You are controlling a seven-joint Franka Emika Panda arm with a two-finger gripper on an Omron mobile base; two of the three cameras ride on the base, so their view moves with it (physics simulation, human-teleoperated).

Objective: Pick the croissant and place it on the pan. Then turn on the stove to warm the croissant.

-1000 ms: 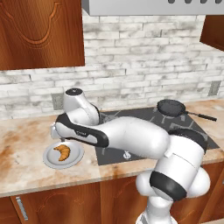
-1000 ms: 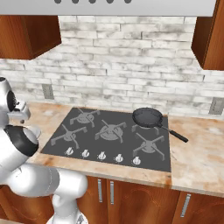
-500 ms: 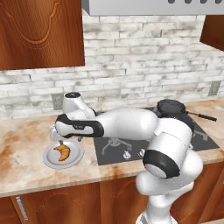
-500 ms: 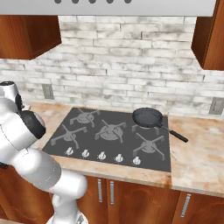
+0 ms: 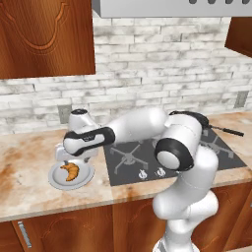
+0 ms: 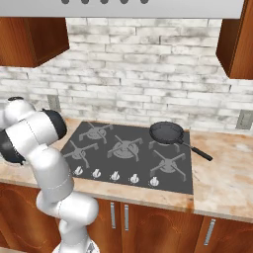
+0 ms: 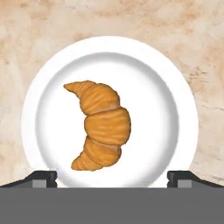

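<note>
The croissant (image 7: 103, 127), golden-brown and crescent-shaped, lies in the middle of a white plate (image 7: 175, 109). In the left base view the croissant (image 5: 70, 171) sits on that plate (image 5: 55, 178) on the counter left of the stove (image 5: 129, 158). My gripper (image 5: 69, 157) hangs straight above it, apart from it. It is open: the two fingertips (image 7: 43, 177) stand wide at either side of the croissant, with nothing between them. The dark pan (image 6: 166, 132) rests on the far right burner of the stove (image 6: 99, 148), with its black handle pointing to the right.
A row of small knobs (image 6: 114, 175) runs along the stove's front edge. Marbled beige counter (image 5: 24, 162) surrounds the plate. A brick wall stands behind, with wooden cabinets and a hood above. My white arm (image 5: 142, 125) reaches across the stove's left half.
The hand has sunk a little toward the plate while the arm's elbow rose. Croissant, plate and pan have stayed where they were.
</note>
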